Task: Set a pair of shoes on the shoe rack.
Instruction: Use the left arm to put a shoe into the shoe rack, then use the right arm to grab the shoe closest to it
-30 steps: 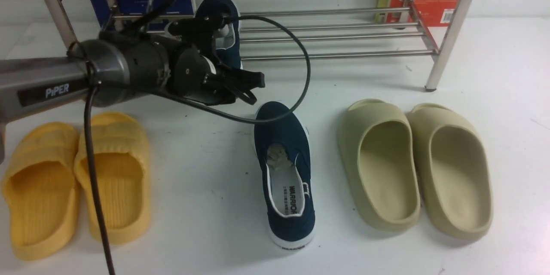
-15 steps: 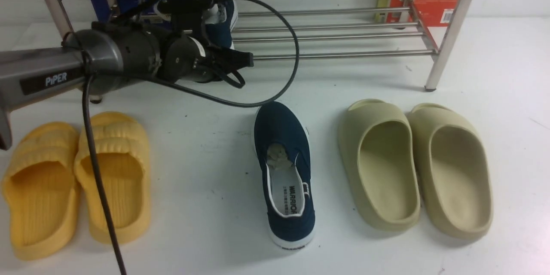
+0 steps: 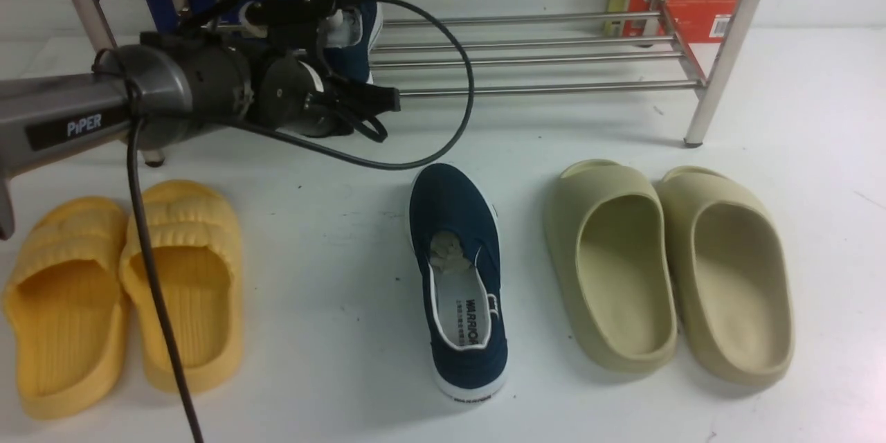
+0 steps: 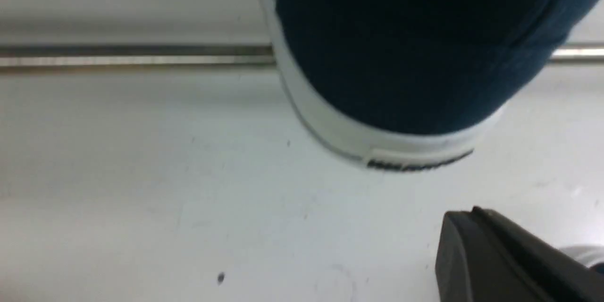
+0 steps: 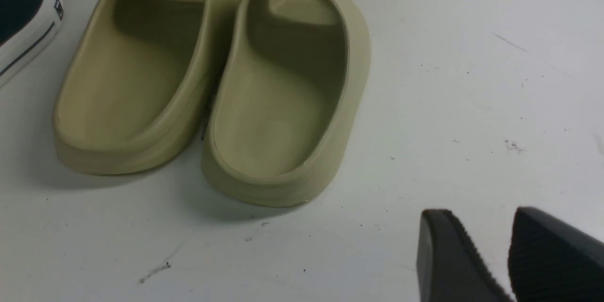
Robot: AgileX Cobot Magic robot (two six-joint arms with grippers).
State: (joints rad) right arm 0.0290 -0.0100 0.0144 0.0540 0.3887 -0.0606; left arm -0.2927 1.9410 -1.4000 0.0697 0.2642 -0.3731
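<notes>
Left gripper (image 3: 389, 98): hanging with jaws pressed together, pinching nothing visible
Right gripper (image 5: 479, 219): hovering with jaws spread, gripping nothing
First navy-blue canvas slip-on sneaker with white rubber sole (image 3: 358, 59): apparently resting on the low bars of the shiny stainless-steel shoe rack (image 3: 554, 88), just behind the left gripper, heel towards it
Second navy sneaker (image 3: 453, 211): lying on the white table (image 3: 332, 332) near the left gripper's tips, well apart from the right gripper beyond the olive-beige foam slides (image 5: 283, 104)
Handling: likely light; canvas upper giving softly, rubber sole being stiffer and grippy
Possible hold: pinching the heel collar, one jaw going inside
</notes>
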